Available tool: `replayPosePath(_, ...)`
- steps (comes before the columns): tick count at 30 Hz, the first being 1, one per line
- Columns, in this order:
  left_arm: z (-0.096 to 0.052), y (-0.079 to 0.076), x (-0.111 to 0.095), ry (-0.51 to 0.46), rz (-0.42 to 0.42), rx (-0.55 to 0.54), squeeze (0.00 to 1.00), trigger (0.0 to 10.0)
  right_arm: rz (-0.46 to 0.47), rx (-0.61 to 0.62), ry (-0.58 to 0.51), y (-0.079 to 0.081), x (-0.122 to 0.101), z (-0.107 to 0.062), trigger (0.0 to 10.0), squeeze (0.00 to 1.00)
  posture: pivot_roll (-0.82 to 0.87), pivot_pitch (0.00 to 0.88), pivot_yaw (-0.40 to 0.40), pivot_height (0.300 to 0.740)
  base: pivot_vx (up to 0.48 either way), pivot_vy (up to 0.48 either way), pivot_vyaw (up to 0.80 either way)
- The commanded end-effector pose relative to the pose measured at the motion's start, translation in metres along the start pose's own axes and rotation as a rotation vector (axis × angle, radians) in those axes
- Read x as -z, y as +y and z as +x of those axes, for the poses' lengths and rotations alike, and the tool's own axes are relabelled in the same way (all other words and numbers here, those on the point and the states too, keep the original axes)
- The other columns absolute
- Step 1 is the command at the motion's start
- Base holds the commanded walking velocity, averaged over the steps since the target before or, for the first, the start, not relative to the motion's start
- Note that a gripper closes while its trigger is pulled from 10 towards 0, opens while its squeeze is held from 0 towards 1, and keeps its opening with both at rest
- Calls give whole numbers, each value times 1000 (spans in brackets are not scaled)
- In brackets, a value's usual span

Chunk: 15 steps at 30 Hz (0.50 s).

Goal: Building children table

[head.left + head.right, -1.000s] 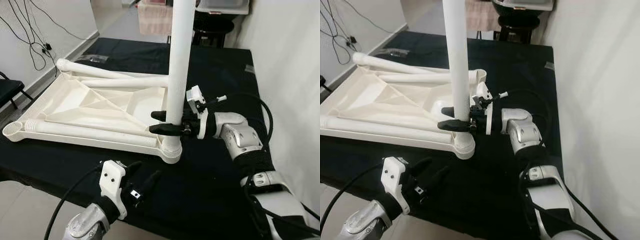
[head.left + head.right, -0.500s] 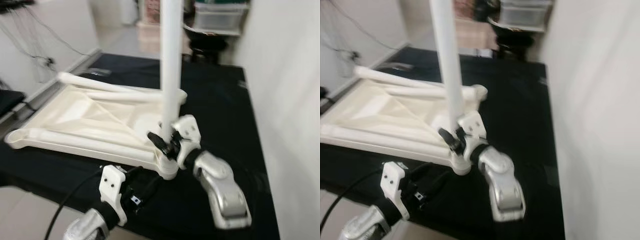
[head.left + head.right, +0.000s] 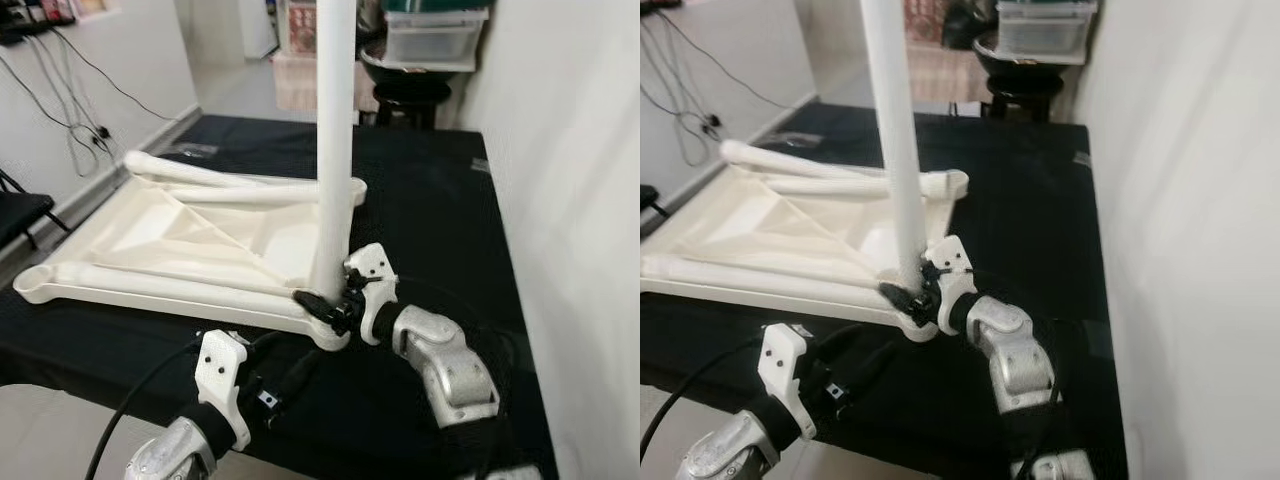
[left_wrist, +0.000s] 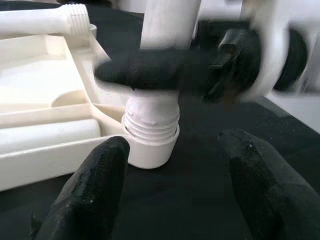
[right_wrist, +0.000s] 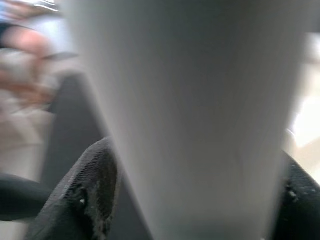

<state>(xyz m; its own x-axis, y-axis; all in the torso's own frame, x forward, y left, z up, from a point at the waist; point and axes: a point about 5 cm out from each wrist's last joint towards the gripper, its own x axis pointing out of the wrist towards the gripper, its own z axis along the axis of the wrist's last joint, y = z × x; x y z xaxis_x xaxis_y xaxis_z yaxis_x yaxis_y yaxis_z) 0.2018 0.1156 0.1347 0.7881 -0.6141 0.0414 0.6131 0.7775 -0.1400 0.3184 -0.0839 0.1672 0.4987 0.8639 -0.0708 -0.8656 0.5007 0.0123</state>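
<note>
**Leg held at corner socket, tabletop inverted**

The tabletop (image 3: 190,245) lies upside down on a black mat (image 3: 430,210), ribbed underside up, so that its corner sockets face upward to take legs. One leg (image 3: 335,140) stands upright in the near corner socket (image 4: 150,145). The left wrist view shows the leg's threaded end partly above the socket rim, so by my judgement the leg is not yet fully screwed home.

The right gripper (image 3: 325,305) is clamped on the leg just above the socket, one black finger on each side of the tube, as the right wrist view confirms. A low grip there looks suited to turning the leg while keeping it upright. The wrist is blurred in the left wrist view, which suggests it is in motion.

The left gripper (image 3: 275,375) hovers near the front edge of the mat, just short of the same corner, fingers (image 4: 97,192) spread wide and holding nothing. It touches neither tabletop nor leg. It appears placed to steady the corner if needed.

Two further legs (image 3: 220,178) lie loose across the far side of the tabletop, and a third (image 3: 170,283) lies along the near edge, all awaiting fitting.

The mat covers a low platform beside a white wall (image 3: 570,150). Cables (image 3: 75,110) hang on the opposite wall; a storage box (image 3: 435,35) and a stool (image 3: 410,90) stand beyond.
</note>
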Motion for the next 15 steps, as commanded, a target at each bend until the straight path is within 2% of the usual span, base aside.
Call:
replayPosePath(1,0,2,2,5,1,-14,0,10000,-64,-145,-42,2,-12,5,10000,0,14,89,6,740,0,0,0)
replayPosePath(2,0,2,2,5,1,-14,0,10000,-64,-145,-42,2,-12,5,10000,0,14,89,6,740,0,0,0)
replayPosePath(3,0,1,2,4,6,-21,0,10000,-64,-286,-37,-7,-19,5,10000,0,22,85,2,740,0,0,0)
replayPosePath(6,0,1,2,2,9,-29,0,10000,-45,-339,-44,-11,-23,6,10000,0,25,87,0,740,0,0,0)
replayPosePath(8,-1,1,2,-1,13,-44,0,10000,-25,-382,-47,-20,-28,9,10000,0,32,87,-3,740,0,0,0)
replayPosePath(9,-1,1,2,-2,16,-49,0,10000,-13,-416,-21,-22,-27,10,7529,0,36,88,-3,740,0,0,0)
replayPosePath(10,-1,1,2,-2,16,-49,0,10000,-13,-416,-21,-22,-27,10,7529,0,36,88,-3,740,0,0,0)
replayPosePath(11,-1,0,2,-2,18,-52,0,10000,-7,-440,6,-23,-25,10,2902,0,37,90,-5,740,0,0,0)
replayPosePath(12,-1,0,2,-2,18,-52,0,10000,-7,-440,6,-23,-25,10,2902,0,37,90,-5,740,0,0,0)
replayPosePath(13,-2,0,2,-3,18,-53,0,10000,1,-472,39,-24,-22,8,0,0,40,93,-8,740,0,0,0)
replayPosePath(15,-2,-1,2,-4,17,-53,0,10000,10,-487,64,-27,-20,7,0,0,39,98,-11,740,0,0,0)
